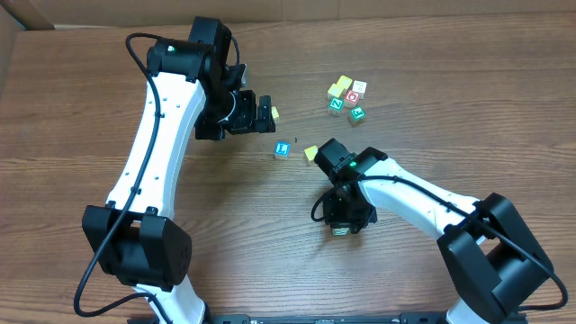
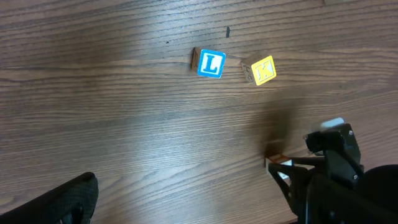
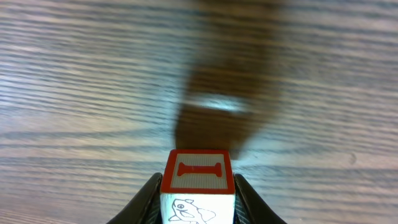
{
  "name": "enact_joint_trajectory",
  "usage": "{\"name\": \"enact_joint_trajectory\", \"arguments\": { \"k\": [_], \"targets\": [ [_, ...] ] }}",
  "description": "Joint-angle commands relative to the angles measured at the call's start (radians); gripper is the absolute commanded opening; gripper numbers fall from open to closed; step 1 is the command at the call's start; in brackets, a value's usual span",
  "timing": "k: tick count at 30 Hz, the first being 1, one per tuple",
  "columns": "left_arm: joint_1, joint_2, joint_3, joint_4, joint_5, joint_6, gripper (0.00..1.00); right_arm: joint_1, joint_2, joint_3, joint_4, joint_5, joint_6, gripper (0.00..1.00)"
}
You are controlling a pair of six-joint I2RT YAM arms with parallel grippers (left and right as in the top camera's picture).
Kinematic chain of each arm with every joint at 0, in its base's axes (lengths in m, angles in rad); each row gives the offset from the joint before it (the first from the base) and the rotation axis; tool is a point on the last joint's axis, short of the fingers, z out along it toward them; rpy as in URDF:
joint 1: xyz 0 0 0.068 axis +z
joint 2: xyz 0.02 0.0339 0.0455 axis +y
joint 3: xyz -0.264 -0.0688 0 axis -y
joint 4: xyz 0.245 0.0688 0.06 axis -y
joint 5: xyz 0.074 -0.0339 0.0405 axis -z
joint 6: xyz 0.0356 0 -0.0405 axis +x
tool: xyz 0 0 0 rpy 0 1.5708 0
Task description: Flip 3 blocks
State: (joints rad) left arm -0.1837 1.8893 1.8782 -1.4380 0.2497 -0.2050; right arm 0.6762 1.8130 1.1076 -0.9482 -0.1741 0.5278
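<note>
two pincers showed over the table: the right gripper (image 3: 198,202) was narrowed onto the cream-white block (image 3: 198,171), its red-framed "i" face turned sideways and its fingers (image 3: 144,200) pressed to both sides, near the blue block (image 1: 282,149) on the robot's side and to its right. the left gripper (image 1: 267,112) gaped wide with nothing between its jaws, near the blue block on its far side. the pale yellow block (image 1: 310,153) lay just beside the blue block, not touching it, and a cluster of other cubes (image 1: 346,99) sat well apart beyond it.
</note>
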Motion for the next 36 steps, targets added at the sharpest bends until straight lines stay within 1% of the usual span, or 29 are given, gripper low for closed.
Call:
{"name": "enact_joint_trajectory", "arguments": {
  "k": [1, 9, 11, 13, 17, 22, 31, 34, 36],
  "targets": [
    [-0.002, 0.008, 0.001, 0.004, -0.006, 0.006, 1.0, 0.006, -0.002, -0.003, 0.026, 0.027, 0.023, 0.24],
    [-0.002, 0.008, 0.001, 0.004, -0.006, 0.006, 1.0, 0.007, -0.002, -0.003, 0.046, 0.027, 0.026, 0.25],
    [-0.002, 0.008, 0.001, 0.004, -0.006, 0.006, 1.0, 0.007, -0.002, -0.003, 0.045, 0.027, 0.026, 0.3],
    [-0.002, 0.008, 0.001, 0.004, -0.006, 0.006, 1.0, 0.007, -0.002, -0.003, 0.045, 0.027, 0.026, 0.33],
    [-0.002, 0.008, 0.001, 0.004, -0.006, 0.006, 1.0, 0.007, -0.002, -0.003, 0.046, 0.04, 0.027, 0.33],
    [-0.002, 0.008, 0.001, 0.004, -0.006, 0.006, 1.0, 0.007, -0.002, -0.003, 0.047, 0.065, 0.104, 0.34],
    [-0.002, 0.008, 0.001, 0.004, -0.006, 0.006, 1.0, 0.007, -0.002, -0.003, 0.077, 0.068, 0.109, 0.33],
    [-0.002, 0.008, 0.001, 0.004, -0.006, 0.006, 1.0, 0.007, -0.002, -0.003, 0.075, 0.068, 0.109, 0.36],
    [-0.002, 0.008, 0.001, 0.004, -0.006, 0.006, 1.0, 0.007, -0.002, -0.003, 0.076, 0.068, 0.109, 0.36]
  ]
}}
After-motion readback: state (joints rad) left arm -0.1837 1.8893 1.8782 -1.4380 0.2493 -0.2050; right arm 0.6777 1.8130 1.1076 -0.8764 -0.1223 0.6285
